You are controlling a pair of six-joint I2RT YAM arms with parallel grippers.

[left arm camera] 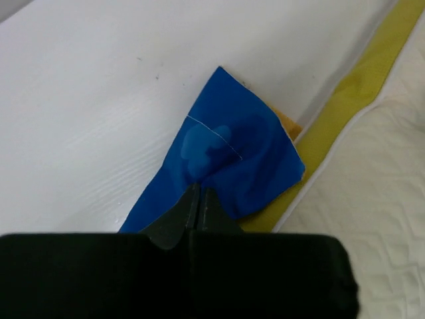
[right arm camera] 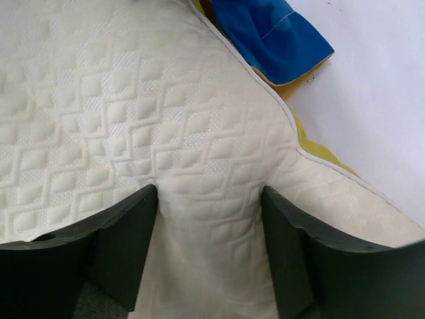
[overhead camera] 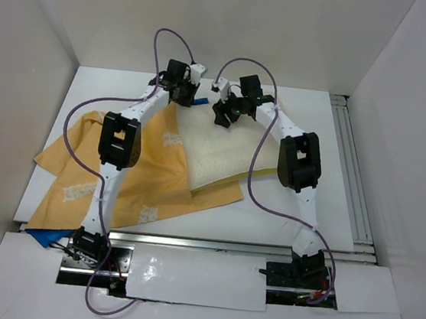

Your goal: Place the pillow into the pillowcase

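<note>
Left fingers (left arm camera: 174, 229) are clenching the pillowcase (left arm camera: 232, 153) by its blue corner. Bare desk (left arm camera: 99, 100) is opening out upper left. The pillow (left arm camera: 372, 199) is lying just right, its piped edge touching that corner. Right fingers (right arm camera: 126, 246) are spread wide, pressing into the pillow near its edge, quilting bulging between them. Can't tell if they're squeezing it.

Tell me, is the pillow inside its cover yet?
Not yet. Done: the pillowcase is grabbed. The left gripper pinches a blue corner of the mustard-orange and blue thin fabric pillowcase, and the right gripper presses into the edge of the cream quilted rectangular pillow. To do: nearly all of the pillow lies uncovered, so it must go inside.
</note>
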